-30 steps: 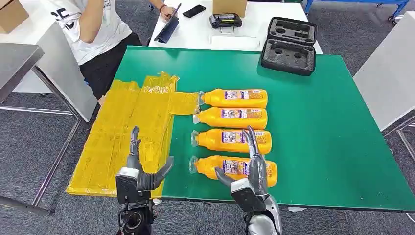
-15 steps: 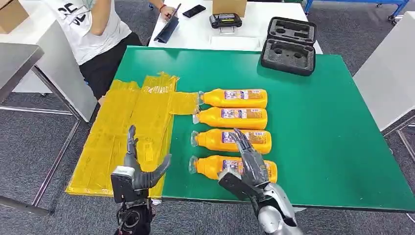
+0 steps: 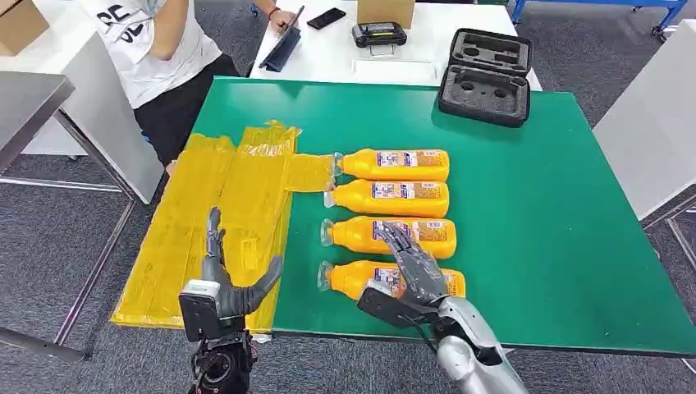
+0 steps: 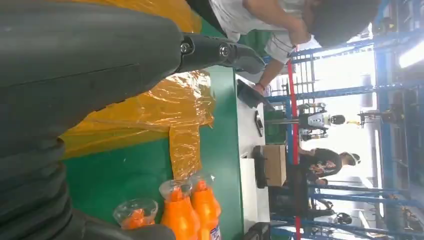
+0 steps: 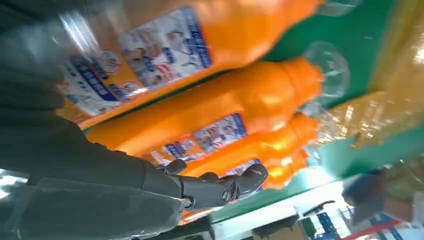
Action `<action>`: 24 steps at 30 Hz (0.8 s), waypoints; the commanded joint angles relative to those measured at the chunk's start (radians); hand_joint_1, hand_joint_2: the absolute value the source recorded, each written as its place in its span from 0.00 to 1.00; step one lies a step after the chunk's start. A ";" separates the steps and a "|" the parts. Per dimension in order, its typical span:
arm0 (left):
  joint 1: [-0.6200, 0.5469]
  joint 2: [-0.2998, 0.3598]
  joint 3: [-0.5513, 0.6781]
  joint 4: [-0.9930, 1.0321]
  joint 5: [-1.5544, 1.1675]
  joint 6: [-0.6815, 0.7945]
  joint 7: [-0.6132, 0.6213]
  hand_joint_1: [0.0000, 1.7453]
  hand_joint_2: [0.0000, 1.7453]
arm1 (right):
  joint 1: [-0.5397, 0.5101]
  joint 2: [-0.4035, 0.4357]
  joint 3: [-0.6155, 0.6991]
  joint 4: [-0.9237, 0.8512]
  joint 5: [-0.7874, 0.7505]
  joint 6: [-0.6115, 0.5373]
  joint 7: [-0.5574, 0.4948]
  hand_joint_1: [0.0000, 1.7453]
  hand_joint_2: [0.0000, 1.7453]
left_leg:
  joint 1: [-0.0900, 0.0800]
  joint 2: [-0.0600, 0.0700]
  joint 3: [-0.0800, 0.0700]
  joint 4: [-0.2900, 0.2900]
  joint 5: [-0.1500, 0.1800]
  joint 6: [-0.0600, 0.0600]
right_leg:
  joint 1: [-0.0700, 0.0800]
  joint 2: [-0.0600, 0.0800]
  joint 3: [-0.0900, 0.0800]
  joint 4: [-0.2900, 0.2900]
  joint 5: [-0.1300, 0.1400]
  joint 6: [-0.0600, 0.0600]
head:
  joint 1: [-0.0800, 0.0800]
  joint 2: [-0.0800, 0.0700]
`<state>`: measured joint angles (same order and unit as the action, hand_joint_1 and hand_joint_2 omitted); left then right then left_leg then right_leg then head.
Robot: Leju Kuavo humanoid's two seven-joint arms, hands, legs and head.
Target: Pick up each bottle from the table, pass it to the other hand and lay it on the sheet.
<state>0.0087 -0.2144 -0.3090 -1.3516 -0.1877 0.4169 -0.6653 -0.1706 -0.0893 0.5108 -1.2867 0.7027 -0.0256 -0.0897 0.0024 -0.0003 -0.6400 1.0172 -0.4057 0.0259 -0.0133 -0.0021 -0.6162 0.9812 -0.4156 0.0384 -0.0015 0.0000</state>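
You're looking at two forearms rising from below. The left hand point(image 3: 223, 289) has a boxy dark-grey wrist block, slim dark fingers point(image 3: 215, 238) and a thick grey thumb; black cabling and a dark joint sit under it. The right hand point(image 3: 406, 277) carries the same dark segmented fingers on a polished silver forearm. Up close at the left wrist you see the grey ribbed cover point(image 4: 35, 190) and small screws at a finger hinge.

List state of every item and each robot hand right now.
Four bottles: lying flat on the green table, caps on.
Yellow sheet: spread flat, no bottles on it.
Foam case: open, empty.
Left robot hand: open, holding nothing.
Right robot hand: open over nearest bottle.
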 commanded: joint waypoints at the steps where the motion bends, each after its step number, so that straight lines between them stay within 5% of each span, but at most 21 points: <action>1: -0.025 0.024 0.006 0.024 -0.003 -0.006 0.004 0.00 1.00 | -0.018 -0.081 0.072 -0.009 0.012 0.004 0.016 0.00 1.00 | 0.000 0.000 0.005 -0.001 -0.002 -0.001 | 0.000 0.000 0.005 -0.001 -0.002 -0.001 | 0.000 0.000; 24: 0.028 0.022 0.071 -0.030 0.000 0.018 0.012 0.00 1.00 | -0.047 -0.143 0.117 -0.022 0.083 0.036 0.058 0.00 1.00 | 0.000 0.001 0.005 -0.001 -0.002 -0.001 | 0.000 0.001 0.004 -0.001 -0.001 -0.001 | 0.000 0.000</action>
<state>0.0144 -0.2140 -0.2903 -1.3607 -0.1900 0.4181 -0.6535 -0.1871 -0.1686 0.5818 -1.3333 0.7687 0.0038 -0.0370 0.0024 -0.0003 -0.6400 1.0172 -0.4057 0.0259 -0.0132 -0.0021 -0.6162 0.9813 -0.4156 0.0384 -0.0011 0.0000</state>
